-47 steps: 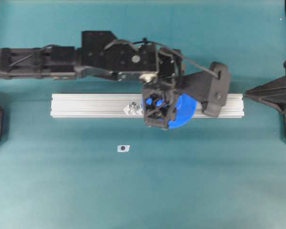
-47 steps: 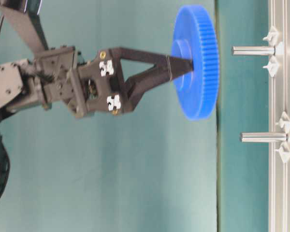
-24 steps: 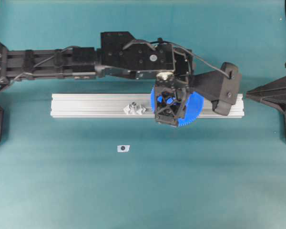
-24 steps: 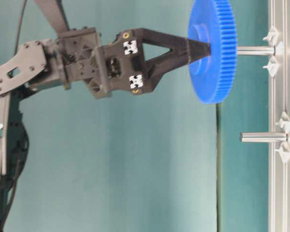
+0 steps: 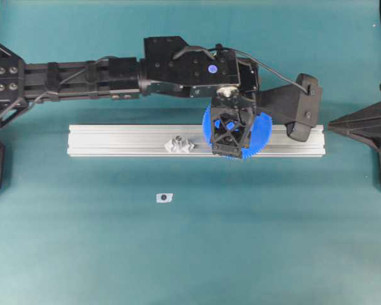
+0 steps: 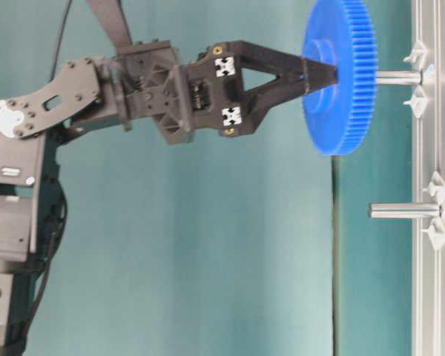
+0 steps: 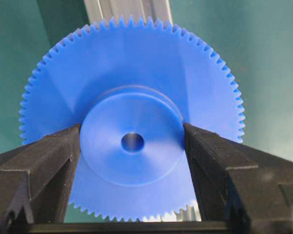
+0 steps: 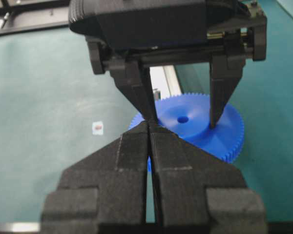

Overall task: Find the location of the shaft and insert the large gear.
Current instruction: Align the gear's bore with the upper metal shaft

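The large gear (image 6: 341, 74), its hub clenched in the left claw (image 7: 132, 146), sits at the shaft (image 6: 397, 77) tip; keep the bore square and press straight along the shaft toward the rail (image 6: 432, 297); the right claw (image 8: 149, 151) idles, clenched on nothing.

Light was even and diffuse in every view, the teal table (image 5: 178, 254) bright with only soft shadows. In the left wrist view the large gear (image 7: 132, 141) sat sharp between the black fingers (image 7: 44, 170), faint shading beside its hub; the rail (image 7: 129, 12) beyond them blurred. The right gripper (image 8: 150, 146) looked soft up close. The rail gave mild glare.
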Controlling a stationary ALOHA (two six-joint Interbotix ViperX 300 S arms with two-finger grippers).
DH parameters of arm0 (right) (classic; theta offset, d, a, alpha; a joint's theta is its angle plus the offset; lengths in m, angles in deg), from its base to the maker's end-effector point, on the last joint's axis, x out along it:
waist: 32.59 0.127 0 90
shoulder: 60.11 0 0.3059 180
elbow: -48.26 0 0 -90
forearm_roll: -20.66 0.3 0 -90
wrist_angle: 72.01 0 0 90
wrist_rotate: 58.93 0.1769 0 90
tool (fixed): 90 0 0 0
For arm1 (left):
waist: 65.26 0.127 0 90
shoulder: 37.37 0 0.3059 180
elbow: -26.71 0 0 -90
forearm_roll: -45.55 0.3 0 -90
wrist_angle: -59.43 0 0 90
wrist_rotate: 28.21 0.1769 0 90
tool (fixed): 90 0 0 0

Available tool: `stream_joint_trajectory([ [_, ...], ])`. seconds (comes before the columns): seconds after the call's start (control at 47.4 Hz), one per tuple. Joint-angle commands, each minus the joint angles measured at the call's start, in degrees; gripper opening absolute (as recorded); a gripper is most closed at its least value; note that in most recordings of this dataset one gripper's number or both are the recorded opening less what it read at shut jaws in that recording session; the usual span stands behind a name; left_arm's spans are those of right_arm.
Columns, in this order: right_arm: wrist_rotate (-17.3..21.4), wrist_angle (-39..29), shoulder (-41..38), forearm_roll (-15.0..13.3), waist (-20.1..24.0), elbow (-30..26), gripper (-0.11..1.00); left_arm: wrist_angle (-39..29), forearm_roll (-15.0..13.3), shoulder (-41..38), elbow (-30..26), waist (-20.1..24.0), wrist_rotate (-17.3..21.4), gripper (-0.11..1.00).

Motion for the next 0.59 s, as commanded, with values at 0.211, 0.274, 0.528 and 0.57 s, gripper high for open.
stream_joint_trajectory([
  [0.211, 0.53, 0.26, -0.35, 0.00, -0.18, -0.62, -0.01, 0.53, 0.09, 0.18, -1.85, 0.97, 0.26, 0.70],
  [0.274, 0.53, 0.26, -0.35, 0.00, -0.18, -0.62, -0.01, 0.53, 0.09, 0.09, -1.76, 1.05, 0.26, 0.70],
  [0.528, 0.53, 0.35, -0.35, -0.09, -0.70, -0.62, -0.01, 0.44, 0.26, 0.09, -1.41, 2.37, 0.26, 0.70],
  [0.57, 0.53, 0.26, -0.35, 0.00, -0.79, -0.62, -0.01, 0.53, 0.09, 0.18, -1.32, 2.64, 0.26, 0.70],
])
